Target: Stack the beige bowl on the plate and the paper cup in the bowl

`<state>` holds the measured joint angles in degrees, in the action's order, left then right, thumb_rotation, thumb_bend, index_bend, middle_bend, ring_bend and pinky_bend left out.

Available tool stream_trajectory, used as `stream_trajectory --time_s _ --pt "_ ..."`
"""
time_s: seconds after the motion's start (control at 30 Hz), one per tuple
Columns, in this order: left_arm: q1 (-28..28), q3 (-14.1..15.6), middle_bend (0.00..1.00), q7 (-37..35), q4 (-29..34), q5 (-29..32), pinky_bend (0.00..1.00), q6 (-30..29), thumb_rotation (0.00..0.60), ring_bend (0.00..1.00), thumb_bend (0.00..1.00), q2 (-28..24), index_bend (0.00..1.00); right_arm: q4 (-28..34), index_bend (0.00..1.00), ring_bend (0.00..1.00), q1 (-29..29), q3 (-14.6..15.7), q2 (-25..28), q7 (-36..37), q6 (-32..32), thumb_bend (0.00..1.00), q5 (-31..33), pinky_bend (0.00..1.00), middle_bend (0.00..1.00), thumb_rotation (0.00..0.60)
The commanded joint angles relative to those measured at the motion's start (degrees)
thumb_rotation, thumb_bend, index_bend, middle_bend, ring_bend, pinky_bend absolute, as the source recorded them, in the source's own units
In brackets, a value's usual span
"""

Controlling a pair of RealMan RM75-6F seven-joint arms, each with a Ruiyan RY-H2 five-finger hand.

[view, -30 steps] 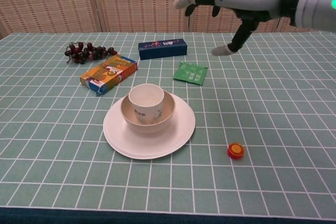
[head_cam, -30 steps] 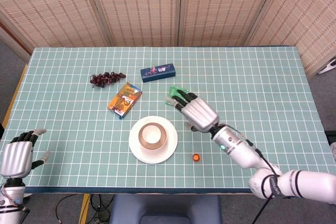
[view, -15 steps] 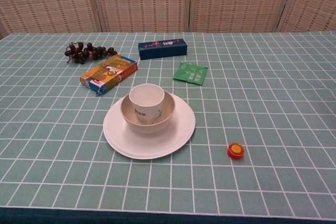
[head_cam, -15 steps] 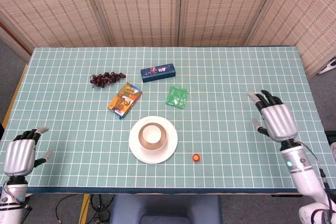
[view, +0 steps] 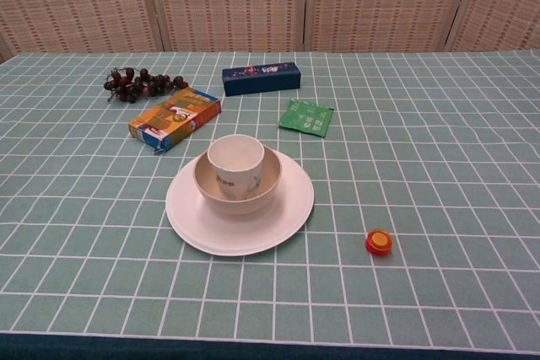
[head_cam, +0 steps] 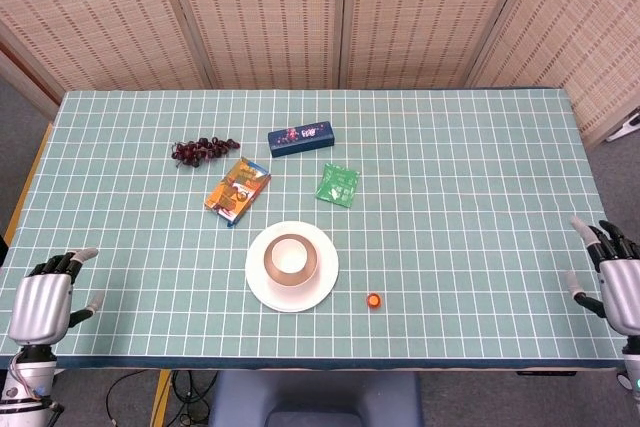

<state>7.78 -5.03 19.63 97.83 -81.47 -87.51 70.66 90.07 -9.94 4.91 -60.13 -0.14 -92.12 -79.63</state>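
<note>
Stack looks done: paper cup (view: 235,160) sits upright in the beige bowl (view: 237,187), bowl centred on the plate (view: 291,208). Left hand (head_cam: 42,304) and right hand (head_cam: 618,282) hang loose-fingered, holding nothing, at opposite table edges.

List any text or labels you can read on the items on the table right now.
None reads clearly.
Dark blue box: pale print on the side, blurred.
Orange box: colourful print, too small.
Green packet: faint marks, unreadable.
Paper cup: small dark print, blurred.
</note>
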Motion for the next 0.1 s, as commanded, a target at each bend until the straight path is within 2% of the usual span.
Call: stream_trajectory --time_s 0.03,0.1 --pt "-0.09 0.11 0.34 0.13 0.14 -0.06 0.43 0.02 0.6 0.34 0.22 -0.03 0.28 -0.23 0.12 0.11 1.43 -0.22 -0.06 0.35 -0.66 0.35 -0.69 0.26 0.22 0.6" --pt "-0.09 0.11 0.34 0.24 0.24 -0.09 0.43 0.08 0.6 0.34 0.22 -0.07 0.28 -0.37 0.12 0.11 2.06 -0.64 -0.21 0.52 -0.56 0.35 -0.8 0.26 0.22 0.6"
